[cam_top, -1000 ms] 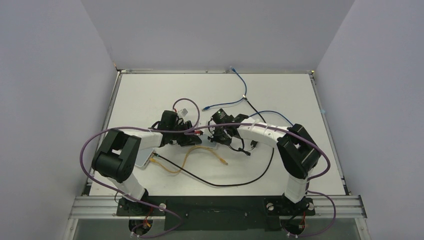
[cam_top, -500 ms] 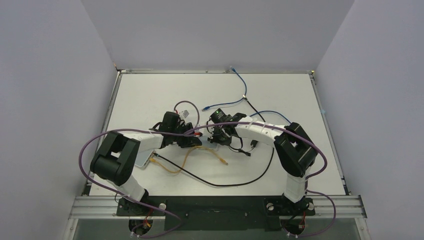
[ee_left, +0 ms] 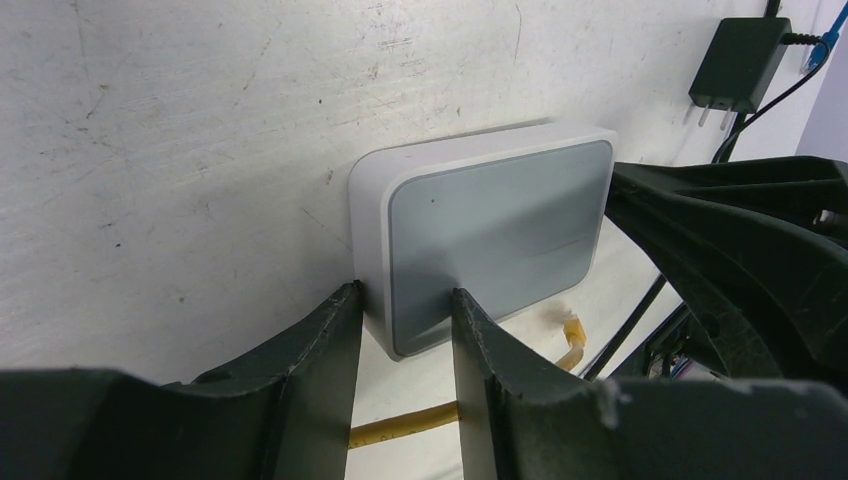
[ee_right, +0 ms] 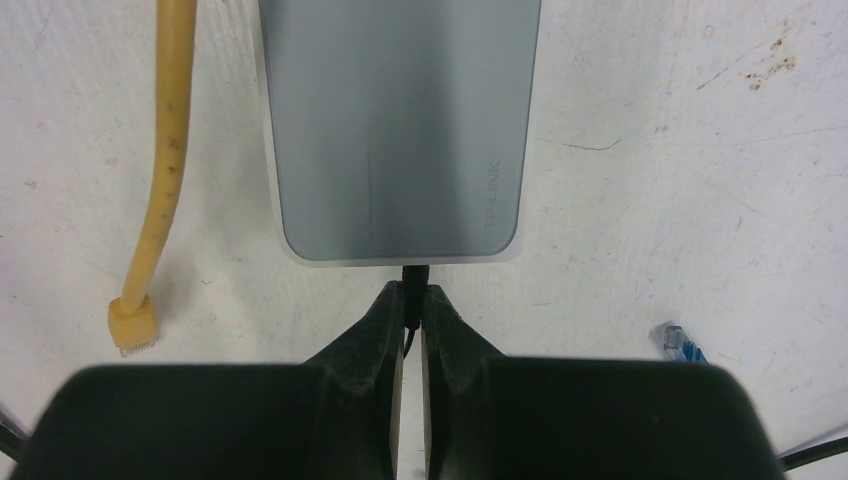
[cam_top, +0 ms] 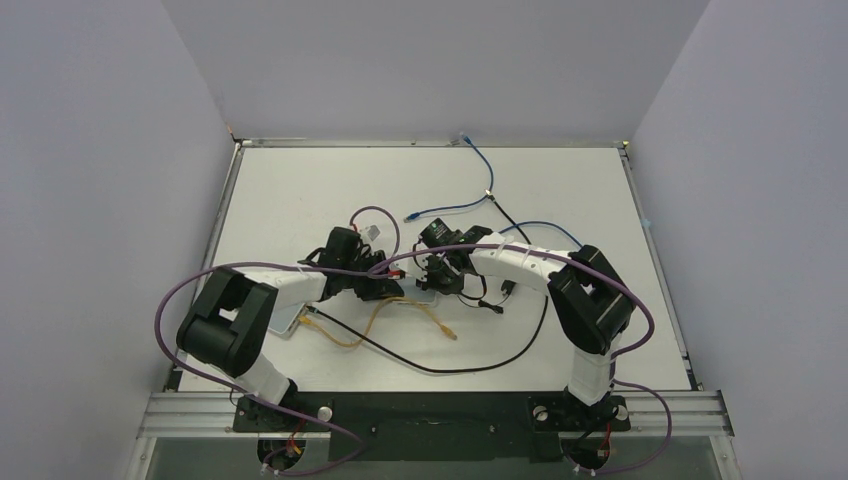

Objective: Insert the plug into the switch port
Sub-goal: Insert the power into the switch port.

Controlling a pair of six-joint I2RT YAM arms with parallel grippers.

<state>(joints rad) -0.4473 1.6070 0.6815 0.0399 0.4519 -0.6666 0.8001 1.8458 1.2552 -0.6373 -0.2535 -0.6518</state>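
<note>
Switch [ee_right: 398,120], "TP-LINK" lettering, plug [ee_right: 412,280] at edge

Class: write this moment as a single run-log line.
phase: insertion | right gripper: shut on black plug | plug: at narrow edge of white switch, seating unclear | left gripper: jaws apart at switch corner

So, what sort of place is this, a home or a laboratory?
Most likely a robotics test cell in a laboratory. Plain walls close in a scuffed white table, the left arm and right arm are bolted to a metal rail, and loose cables lie around a small white box.
</note>
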